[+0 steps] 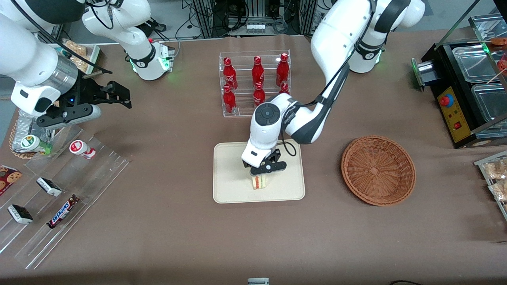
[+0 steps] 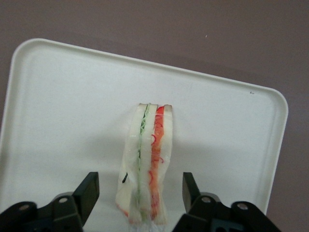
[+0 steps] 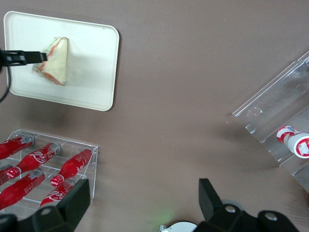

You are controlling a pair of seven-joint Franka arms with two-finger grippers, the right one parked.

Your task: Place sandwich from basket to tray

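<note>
The sandwich [image 1: 259, 182] stands on its edge on the tray [image 1: 229, 186], its red and green filling lines showing along the cut face. The tray lies about midway along the bench [image 1: 178, 237], nearer the front-camera edge than the clear rack of red bottles [image 1: 255, 81], which stands just beside the tray toward the robots' edge. The left arm's pincer [image 1: 266, 171] hangs directly over the sandwich. In the left wrist view the pincer [image 2: 140, 193] is spread wide: its two black fingers [image 2: 88, 192] stand on either side of the sandwich [image 2: 147, 164] with a clear gap on each side, so it grips nothing. The tray [image 2: 58, 106] around the sandwich is bare cream plastic.

The basket [image 1: 378, 170] sits toward the working arm's end of the bench, well apart from the tray, with only brown bench cover between them. At that end's edge stands a black machine with clear lidded pans [image 1: 475, 79], and packaged pastries [image 1: 497, 178] lie at the corner nearest the front camera. Toward the parked arm's end, a stepped clear display rack [image 1: 67, 190] carries a Snickers bar [image 1: 62, 211], small wrapped bars and a little red-and-white bottle [image 1: 82, 149]. Nothing lies between the pincer and the sandwich.
</note>
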